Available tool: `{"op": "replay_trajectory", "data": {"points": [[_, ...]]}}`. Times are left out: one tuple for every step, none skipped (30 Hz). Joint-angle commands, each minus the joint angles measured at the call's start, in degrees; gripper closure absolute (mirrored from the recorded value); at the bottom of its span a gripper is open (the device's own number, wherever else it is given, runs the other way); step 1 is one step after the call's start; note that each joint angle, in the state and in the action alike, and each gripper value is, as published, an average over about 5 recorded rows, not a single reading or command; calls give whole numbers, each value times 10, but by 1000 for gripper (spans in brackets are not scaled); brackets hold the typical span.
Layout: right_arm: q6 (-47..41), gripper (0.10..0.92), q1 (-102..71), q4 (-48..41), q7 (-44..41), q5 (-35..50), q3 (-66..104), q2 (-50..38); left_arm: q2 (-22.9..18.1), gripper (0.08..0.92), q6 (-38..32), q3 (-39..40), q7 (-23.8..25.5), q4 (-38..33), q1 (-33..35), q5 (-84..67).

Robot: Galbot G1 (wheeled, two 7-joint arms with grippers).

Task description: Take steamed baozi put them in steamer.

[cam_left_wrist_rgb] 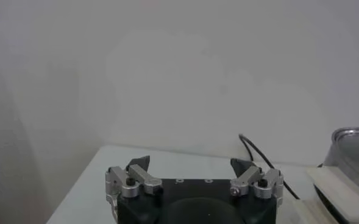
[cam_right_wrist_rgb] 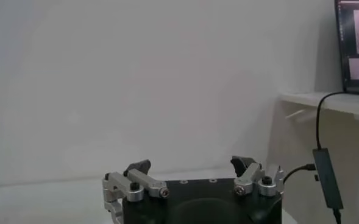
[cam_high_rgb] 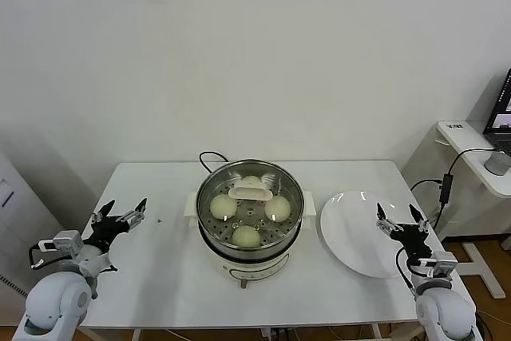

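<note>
Upright, the steamer [cam_high_rgb: 250, 221] holds the steamed baozi [cam_high_rgb: 246, 235]; left pincer [cam_high_rgb: 120, 216] and right pincer [cam_high_rgb: 402, 219] released.

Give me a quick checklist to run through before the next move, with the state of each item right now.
1. Left pincer open and empty: ok.
2. Right pincer open and empty: ok.
3. Baozi in the steamer: three seen clearly, a fourth partly hidden behind the lid handle: cannot tell.
4. Plate free of buns: ok.
5. Glass lid seated on the steamer: ok.
</note>
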Motion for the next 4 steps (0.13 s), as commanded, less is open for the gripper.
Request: {"op": "replay_trajectory", "data": {"points": [[-4,203,-2,3,-4,1,0,-2,-1,177,1,0,0,-2,0,0],[-4,203,-2,3,-4,0,0,-2,-1,177,1,0,0,-2,0,0],[-4,203,-2,3,-5,0,0,-2,-1,177,1,0,0,-3,0,0],[-4,203,-2,3,-5,0,0,-2,-1,177,1,0,0,-3,0,0]]}}
